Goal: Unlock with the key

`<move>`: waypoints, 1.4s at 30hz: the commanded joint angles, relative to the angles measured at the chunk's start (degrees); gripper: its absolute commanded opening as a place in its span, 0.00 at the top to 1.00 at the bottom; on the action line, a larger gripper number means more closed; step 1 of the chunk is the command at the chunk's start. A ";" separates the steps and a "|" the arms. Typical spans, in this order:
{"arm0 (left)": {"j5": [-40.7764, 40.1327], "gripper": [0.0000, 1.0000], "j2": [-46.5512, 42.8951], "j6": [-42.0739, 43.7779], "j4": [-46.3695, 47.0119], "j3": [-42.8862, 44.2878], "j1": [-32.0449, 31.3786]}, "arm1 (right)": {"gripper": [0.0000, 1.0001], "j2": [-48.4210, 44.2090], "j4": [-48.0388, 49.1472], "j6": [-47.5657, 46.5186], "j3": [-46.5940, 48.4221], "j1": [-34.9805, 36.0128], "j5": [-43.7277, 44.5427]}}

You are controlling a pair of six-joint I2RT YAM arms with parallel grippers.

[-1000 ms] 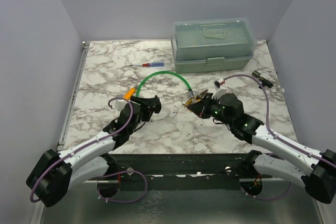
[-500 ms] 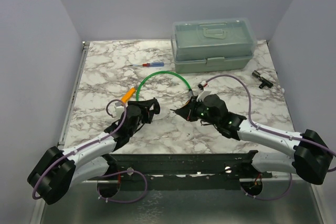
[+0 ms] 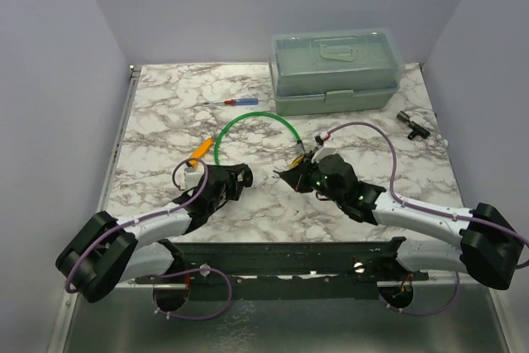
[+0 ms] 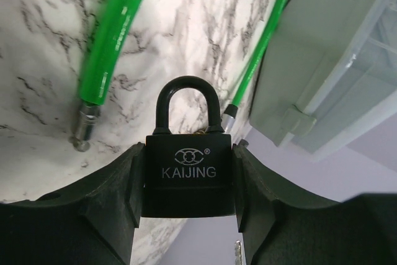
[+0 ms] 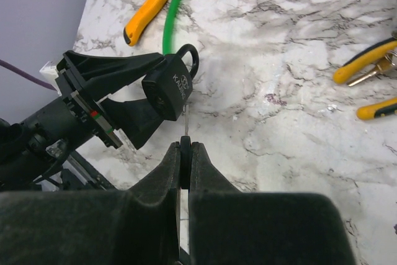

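A black KAIJING padlock (image 4: pixel 189 175) is clamped by its body between the fingers of my left gripper (image 4: pixel 189 153), with the shackle pointing away from the wrist. It also shows in the right wrist view (image 5: pixel 169 91). My right gripper (image 5: pixel 185 147) is shut on the key (image 5: pixel 185 161). The dark round head sits between the fingers, and the thin silver blade (image 5: pixel 185 119) points at the lock's underside. The blade tip (image 4: pixel 237 251) shows just below the lock and is not inside it. In the top view the left gripper (image 3: pixel 240 175) and right gripper (image 3: pixel 287 178) face each other near the table's front.
A green cable loop (image 3: pixel 254 117) lies behind the grippers, with an orange-handled tool (image 3: pixel 198 152) at its left. Yellow-handled pliers (image 5: pixel 366 60) lie to the right. A red-and-blue screwdriver (image 3: pixel 231 102) and a pale green toolbox (image 3: pixel 335 72) are at the back. A small black part (image 3: pixel 411 123) lies far right.
My right gripper has moved left and nearer with the key, closing on the padlock. My left gripper has drawn back slightly toward the front edge, still holding the lock.
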 commanded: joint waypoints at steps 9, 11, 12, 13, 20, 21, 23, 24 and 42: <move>3.00 1.00 8.89 -0.88 5.79 4.12 -0.26 | 1.00 -4.47 -1.50 2.43 -5.55 0.24 7.57; 3.41 1.00 10.21 -0.82 6.31 4.48 -0.22 | 1.00 -4.87 -1.51 2.22 -5.99 0.23 8.02; 3.54 1.00 10.89 -0.75 6.65 4.62 -0.21 | 1.00 -4.96 -1.44 1.99 -6.11 0.20 8.24; 3.64 1.00 11.40 -0.56 6.92 4.81 -0.24 | 1.00 -5.03 -1.36 1.81 -6.21 0.20 8.45; 4.92 1.00 15.73 0.27 9.13 5.83 -0.27 | 1.00 -3.83 1.53 -0.15 -6.79 0.20 6.28; 5.40 1.00 16.27 0.40 9.58 5.85 -0.25 | 1.00 -3.44 2.44 -0.75 -6.84 0.20 5.53; 6.19 1.00 17.07 0.54 10.77 5.79 -0.11 | 1.00 -2.82 3.32 -1.21 -6.76 0.20 5.25; 6.54 1.00 17.33 0.46 11.13 5.71 -0.18 | 1.00 -2.59 3.75 -1.89 -6.61 0.20 5.16; 14.06 1.00 17.98 -4.44 20.54 1.48 0.78 | 1.00 5.66 14.72 -9.51 -3.99 0.20 -2.84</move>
